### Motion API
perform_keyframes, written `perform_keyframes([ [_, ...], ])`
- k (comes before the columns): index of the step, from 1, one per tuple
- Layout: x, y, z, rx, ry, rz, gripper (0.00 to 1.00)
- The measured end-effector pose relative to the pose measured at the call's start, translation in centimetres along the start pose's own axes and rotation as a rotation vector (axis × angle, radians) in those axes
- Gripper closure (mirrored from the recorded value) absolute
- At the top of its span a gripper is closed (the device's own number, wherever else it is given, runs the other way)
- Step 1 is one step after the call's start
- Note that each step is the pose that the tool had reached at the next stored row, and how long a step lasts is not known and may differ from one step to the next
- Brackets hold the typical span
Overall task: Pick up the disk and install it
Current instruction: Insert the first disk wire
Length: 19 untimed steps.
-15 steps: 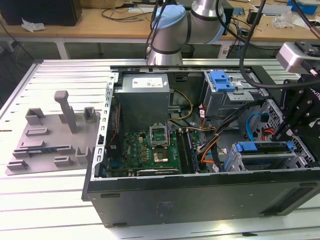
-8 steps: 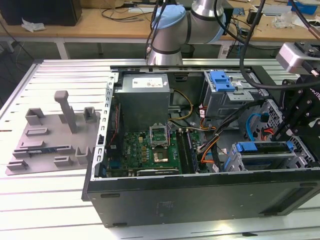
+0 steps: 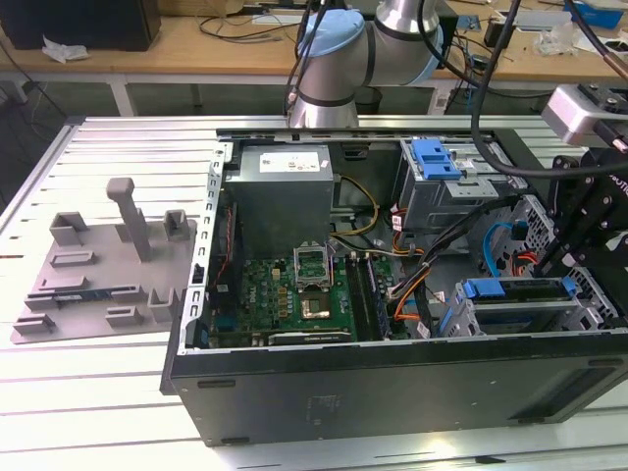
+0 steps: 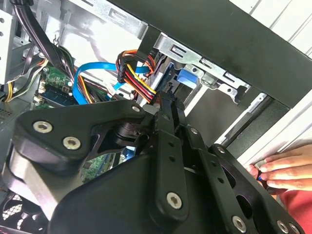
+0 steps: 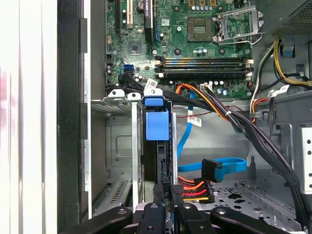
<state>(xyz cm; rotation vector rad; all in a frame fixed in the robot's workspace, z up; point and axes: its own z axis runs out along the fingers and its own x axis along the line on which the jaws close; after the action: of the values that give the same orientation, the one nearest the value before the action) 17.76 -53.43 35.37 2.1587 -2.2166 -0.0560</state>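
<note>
Jaws (image 5: 168, 202) look closed, perhaps pinching the disk (image 5: 157, 124); ribbed metal table (image 3: 98, 147) beneath.

Open PC case (image 3: 392, 392) on tabletop (image 3: 98, 412); my gripper (image 3: 579, 231) over the disk (image 3: 520, 289) in the cage, exterior view's right.

An open black desktop computer case (image 3: 392, 392) lies on a slatted metal table (image 3: 98, 147); a grey plastic fixture tray (image 3: 98, 275) sits beside it at the exterior view's left, a wooden bench (image 3: 196, 44) behind.
</note>
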Motion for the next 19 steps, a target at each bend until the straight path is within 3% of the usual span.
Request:
perform_keyframes([
  [19, 0.0, 0.06, 0.23, 0.0051, -0.0033, 0.0, 0.84],
])
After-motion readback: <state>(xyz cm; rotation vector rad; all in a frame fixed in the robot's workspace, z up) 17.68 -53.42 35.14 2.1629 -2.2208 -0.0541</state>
